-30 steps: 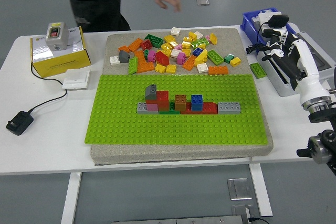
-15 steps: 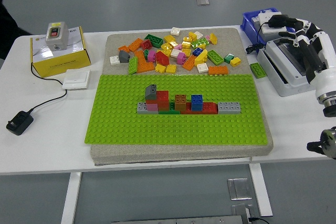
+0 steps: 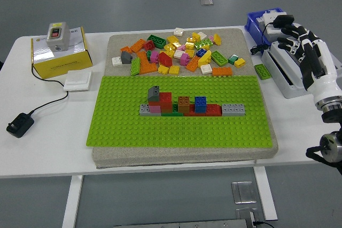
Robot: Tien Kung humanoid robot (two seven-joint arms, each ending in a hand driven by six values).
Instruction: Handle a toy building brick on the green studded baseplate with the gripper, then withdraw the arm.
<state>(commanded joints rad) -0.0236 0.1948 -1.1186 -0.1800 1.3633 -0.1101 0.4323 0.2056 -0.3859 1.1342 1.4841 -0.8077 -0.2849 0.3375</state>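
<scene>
The green studded baseplate (image 3: 133, 126) lies on a grey mat in the middle of the table. On it stands a low row of joined bricks (image 3: 189, 105): grey, pink, red, brown, blue and grey pieces, with a dark grey sloped brick on the left end. A pile of loose bricks (image 3: 179, 54) lies behind the baseplate. My right hand (image 3: 304, 52) hovers at the right edge above the white device, its white-and-black fingers spread and holding nothing, well away from the baseplate. My left arm does not show.
A yellow box (image 3: 59, 60) with a grey switch unit stands at back left, a white wall switch (image 3: 77, 81) beside it, and a black power plug (image 3: 18, 124) with cable nearer. A blue bin (image 3: 256, 22) and white device (image 3: 291, 78) stand right. One green brick (image 3: 262, 71) lies off the mat.
The person at the far side has left the picture. My right hand has shifted at the right edge and now shows its fingers spread above the white device.
</scene>
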